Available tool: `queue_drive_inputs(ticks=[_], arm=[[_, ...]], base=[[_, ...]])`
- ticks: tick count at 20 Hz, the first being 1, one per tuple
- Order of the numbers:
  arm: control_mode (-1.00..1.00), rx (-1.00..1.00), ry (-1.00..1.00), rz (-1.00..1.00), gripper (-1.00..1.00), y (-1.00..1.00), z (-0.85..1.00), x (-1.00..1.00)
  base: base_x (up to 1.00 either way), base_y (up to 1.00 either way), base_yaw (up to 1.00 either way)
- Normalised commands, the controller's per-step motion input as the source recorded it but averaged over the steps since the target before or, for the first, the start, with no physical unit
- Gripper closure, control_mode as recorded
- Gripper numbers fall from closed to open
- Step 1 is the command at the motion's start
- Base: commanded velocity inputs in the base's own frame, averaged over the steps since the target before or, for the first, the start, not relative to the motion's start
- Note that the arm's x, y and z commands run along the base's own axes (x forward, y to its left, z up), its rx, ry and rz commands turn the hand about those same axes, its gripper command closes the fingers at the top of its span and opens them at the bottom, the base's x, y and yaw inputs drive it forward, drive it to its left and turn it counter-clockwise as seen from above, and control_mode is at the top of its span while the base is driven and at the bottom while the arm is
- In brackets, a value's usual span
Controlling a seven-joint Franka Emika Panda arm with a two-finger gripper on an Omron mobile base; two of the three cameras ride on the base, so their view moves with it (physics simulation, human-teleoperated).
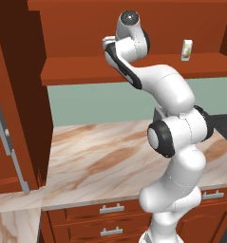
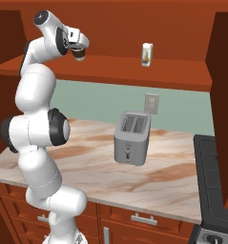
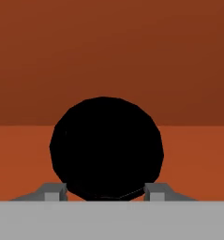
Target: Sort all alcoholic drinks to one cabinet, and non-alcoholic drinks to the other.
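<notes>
Cup (image 2: pixel 79 53) with the black lid (image 3: pixel 106 147) sits low over the cabinet shelf (image 2: pixel 115 66), gripped between the tool's (image 3: pixel 105 191) fingers; the carton (image 2: pixel 147 54) stands farther along that shelf, well apart.

Left base view: behind the arm's left, facing forward and down. Right base view: behind its right, same heading. Shared: marble counter (image 1: pixel 100 156), cabinet shelf (image 2: pixel 134 66), carton (image 2: pixel 147 54). Hand view: very close, facing a black lid (image 3: pixel 106 147).
</notes>
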Motion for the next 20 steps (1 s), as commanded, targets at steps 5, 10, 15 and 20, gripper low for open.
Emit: queue_drive_inputs(ticks=[5, 10, 15, 20], arm=[[-1.0, -0.04, 0.01, 0.0, 1.0, 0.02, -0.1, 0.21], [-1.0, -0.06, 0.0, 0.0, 1.0, 0.01, -0.25, 0.2], [-1.0, -0.06, 0.0, 0.0, 1.0, 0.0, -0.23, 0.19], [-1.0, -0.05, 0.0, 0.0, 1.0, 0.0, -0.22, 0.18]], base=[[0.0, 0.0, 0.0], [0.0, 0.0, 0.0], [0.0, 0.0, 0.0], [0.0, 0.0, 0.0]])
